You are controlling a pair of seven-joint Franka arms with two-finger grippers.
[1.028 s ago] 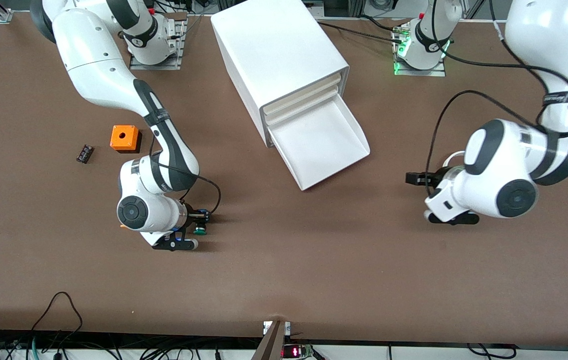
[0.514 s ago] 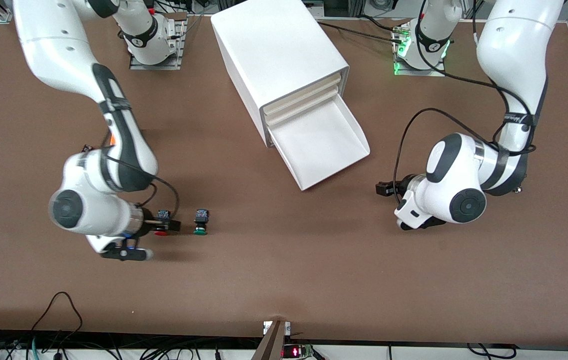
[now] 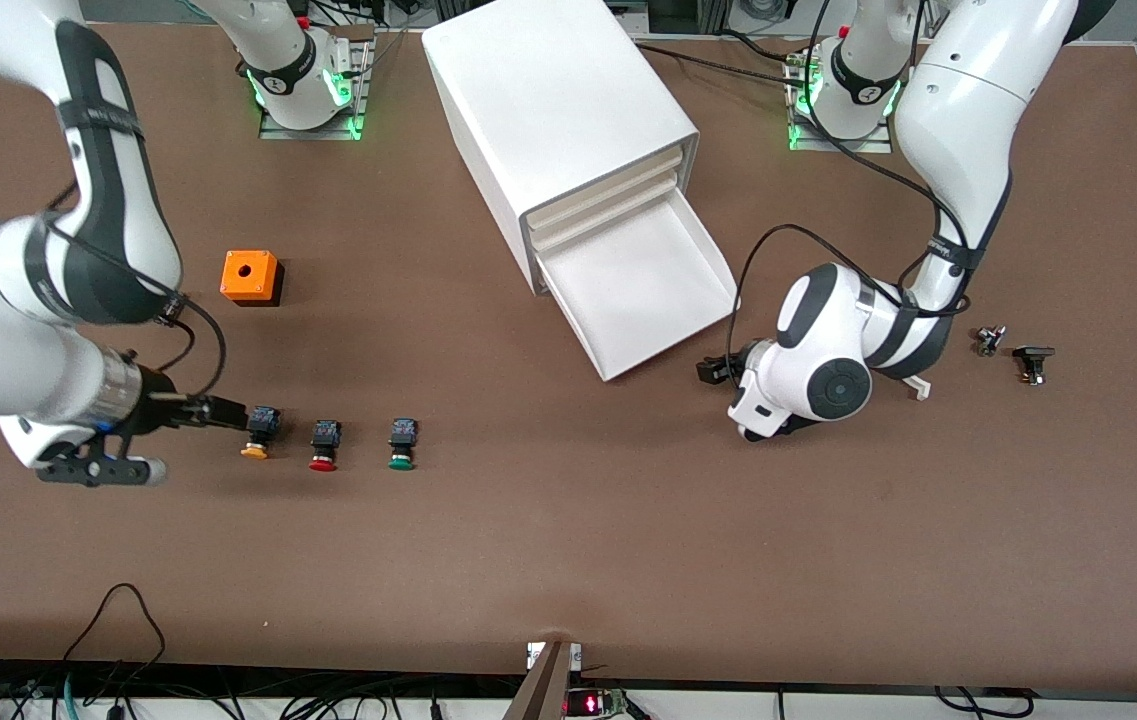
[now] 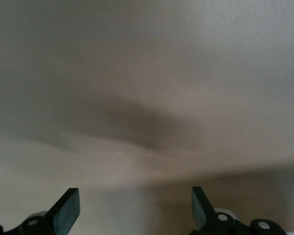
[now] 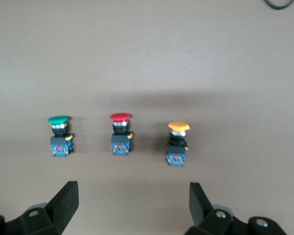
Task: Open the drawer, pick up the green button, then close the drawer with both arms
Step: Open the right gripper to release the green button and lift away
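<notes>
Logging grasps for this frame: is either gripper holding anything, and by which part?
Nothing is held. The right gripper is open beside the orange button; the left gripper is open beside the drawer.

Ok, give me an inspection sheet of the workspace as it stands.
Surface: brown table.
Job's things: bottom drawer open, empty; green button on table, in a row with red button and orange button.
Clutter: orange box; small black parts at left arm's end.
Grippers: right gripper open, beside orange button; left gripper open, by drawer front.
Cables: along table's near edge.
Surroundings: device with red light at table's near edge.
</notes>
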